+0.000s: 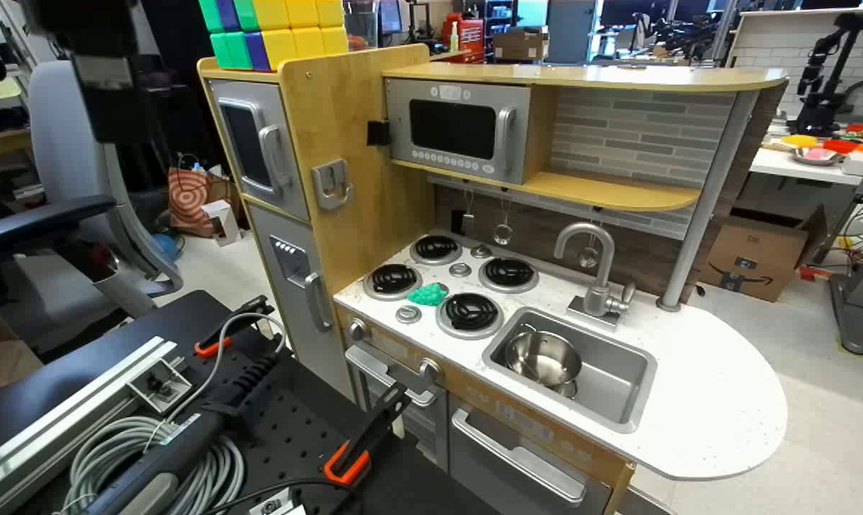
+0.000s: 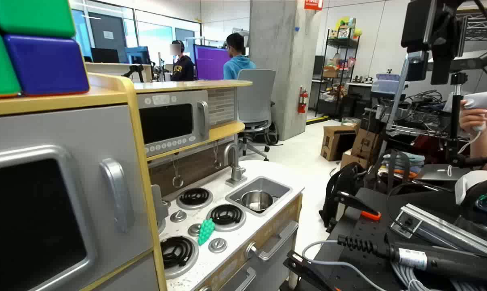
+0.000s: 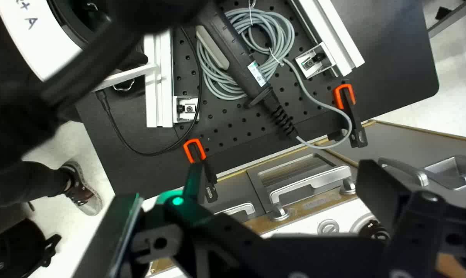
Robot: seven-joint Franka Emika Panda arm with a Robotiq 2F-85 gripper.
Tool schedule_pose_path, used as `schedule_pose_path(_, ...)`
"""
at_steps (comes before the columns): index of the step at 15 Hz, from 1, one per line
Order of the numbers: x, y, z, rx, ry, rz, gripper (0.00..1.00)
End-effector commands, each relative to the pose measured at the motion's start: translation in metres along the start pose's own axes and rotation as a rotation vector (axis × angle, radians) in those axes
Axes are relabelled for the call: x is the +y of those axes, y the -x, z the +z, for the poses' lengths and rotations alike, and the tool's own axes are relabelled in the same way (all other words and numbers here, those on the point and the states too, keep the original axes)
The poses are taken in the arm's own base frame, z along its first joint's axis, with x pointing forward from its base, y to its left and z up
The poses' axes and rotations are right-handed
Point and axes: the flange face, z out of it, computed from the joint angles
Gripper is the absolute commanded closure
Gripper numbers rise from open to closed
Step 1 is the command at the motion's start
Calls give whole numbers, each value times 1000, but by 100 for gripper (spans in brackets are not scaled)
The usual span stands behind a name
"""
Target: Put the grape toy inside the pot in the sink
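The green grape toy [image 1: 427,294] lies on the white countertop among the stove burners; it also shows in an exterior view [image 2: 206,231]. The shiny silver pot [image 1: 544,357] stands inside the grey sink [image 1: 621,372], toward its burner side; the pot [image 2: 257,201] and sink [image 2: 283,187] show in both exterior views. My gripper [image 3: 285,173] is open and empty in the wrist view, high above the black table and the kitchen's front edge. In the exterior views it is only a dark shape at the top, well away from the toy. Toy, pot and sink are out of the wrist view.
Black burners [image 1: 472,312] and knobs surround the toy. A curved faucet [image 1: 603,265] rises behind the sink. A microwave [image 1: 460,129] and shelf overhang the back; a tall cabinet [image 1: 353,129] stands beside the burners. The black table [image 3: 233,135] holds cables and orange clamps.
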Motion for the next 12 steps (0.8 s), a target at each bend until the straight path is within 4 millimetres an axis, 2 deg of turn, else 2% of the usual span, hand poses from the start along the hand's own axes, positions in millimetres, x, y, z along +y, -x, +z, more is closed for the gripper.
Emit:
schedule_pose_path(1,0,0,0,-1,0,0,0)
schedule_pose_path(5,0,0,0,-1,0,0,0)
schedule_pose_path(7,-4,-6,2,10,72,-33,0)
schedule_pose_path(8,-7,-12,3,9,85,-51,0)
schedule_pose_path(10,-15,-33,8,64,3,29,0)
schedule_pose_path(12,-19,-63,26,102,-71,132,0)
